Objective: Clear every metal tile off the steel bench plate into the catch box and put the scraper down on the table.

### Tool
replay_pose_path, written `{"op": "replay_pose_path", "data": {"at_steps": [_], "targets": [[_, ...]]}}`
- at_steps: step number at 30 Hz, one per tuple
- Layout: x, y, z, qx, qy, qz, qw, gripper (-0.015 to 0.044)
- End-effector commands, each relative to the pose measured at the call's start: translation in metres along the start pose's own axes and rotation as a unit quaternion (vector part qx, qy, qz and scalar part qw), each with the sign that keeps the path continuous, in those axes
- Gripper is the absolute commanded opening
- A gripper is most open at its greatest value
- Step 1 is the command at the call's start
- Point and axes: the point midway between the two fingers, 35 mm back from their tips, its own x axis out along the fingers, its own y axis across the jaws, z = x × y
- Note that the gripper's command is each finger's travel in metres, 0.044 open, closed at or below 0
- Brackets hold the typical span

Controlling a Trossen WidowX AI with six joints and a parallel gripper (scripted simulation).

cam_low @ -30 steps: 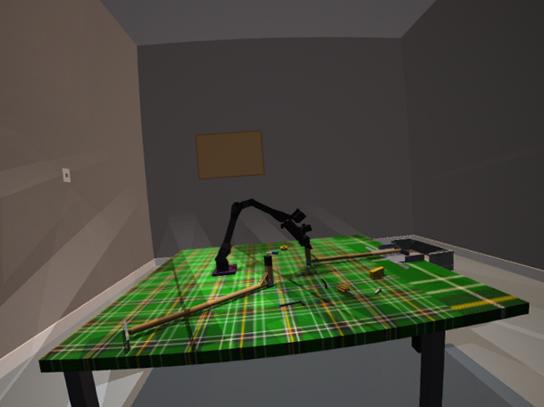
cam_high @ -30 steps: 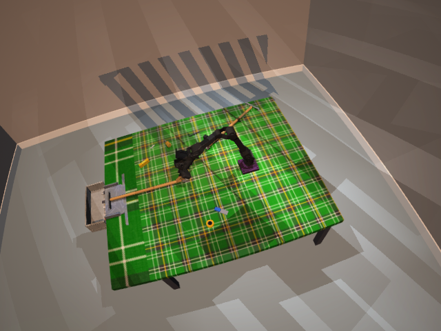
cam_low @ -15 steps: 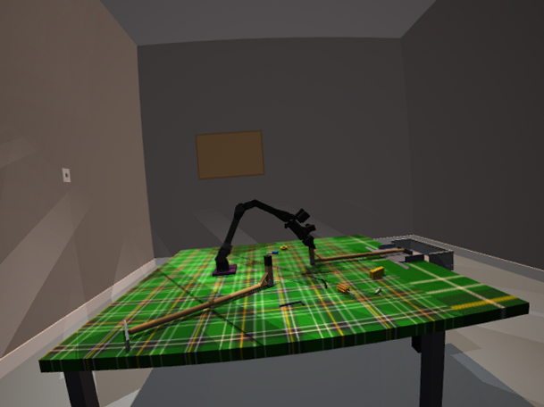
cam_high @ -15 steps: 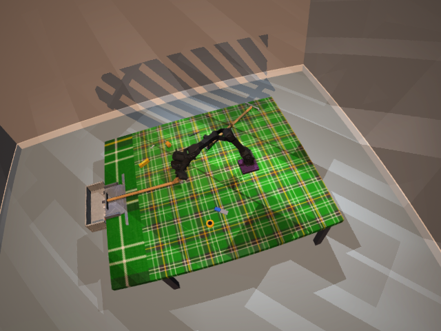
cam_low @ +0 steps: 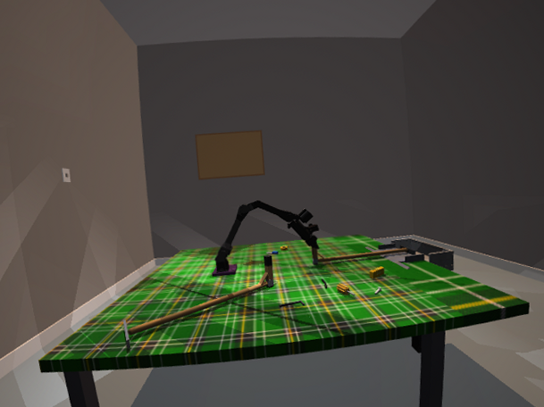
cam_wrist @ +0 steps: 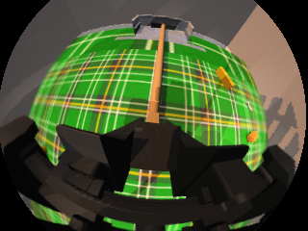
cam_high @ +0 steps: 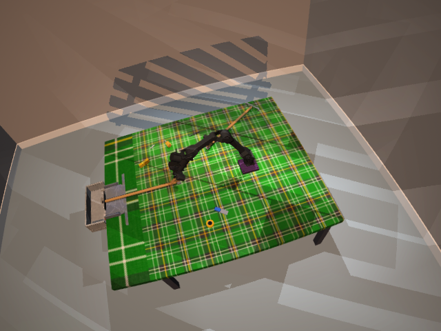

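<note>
My gripper (cam_high: pixel 179 178) (cam_low: pixel 315 247) (cam_wrist: pixel 154 122) is shut on the upright grip of the long scraper (cam_high: pixel 142 190) (cam_low: pixel 362 254) (cam_wrist: pixel 158 72). Its wooden shaft reaches out over the steel bench plate (cam_high: pixel 119 209) (cam_wrist: pixel 177 37), a grey sheet with low side walls. The scraper's head is at the plate's far end, at the edge of the catch box (cam_high: pixel 96 227) (cam_low: pixel 441 259) (cam_wrist: pixel 137 21); whether it touches the plate I cannot tell. I can make out no metal tile on the visible part of the plate. The box's inside is too small and partly hidden to tell what lies there.
A second wooden-shafted tool (cam_high: pixel 239 118) (cam_low: pixel 199 306) lies beyond the arm. A yellow block (cam_high: pixel 143 163) (cam_low: pixel 376 272) (cam_wrist: pixel 224 78) and an orange piece (cam_high: pixel 168 143) (cam_low: pixel 342 288) (cam_wrist: pixel 252 137) lie to one side of the shaft; a blue-and-grey piece (cam_high: pixel 217 209) and orange ring (cam_high: pixel 207 223) lie on the other.
</note>
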Motion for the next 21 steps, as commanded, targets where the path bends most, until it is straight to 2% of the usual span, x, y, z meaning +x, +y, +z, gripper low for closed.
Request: {"op": "replay_pose_path", "data": {"at_steps": [1, 21], "targets": [[-0.0004, -0.0002, -0.0011, 0.000, 0.001, 0.000, 1.000, 0.0000], [-0.0061, 0.0002, -0.0030, 0.001, -0.002, 0.000, 1.000, 0.0000]]}}
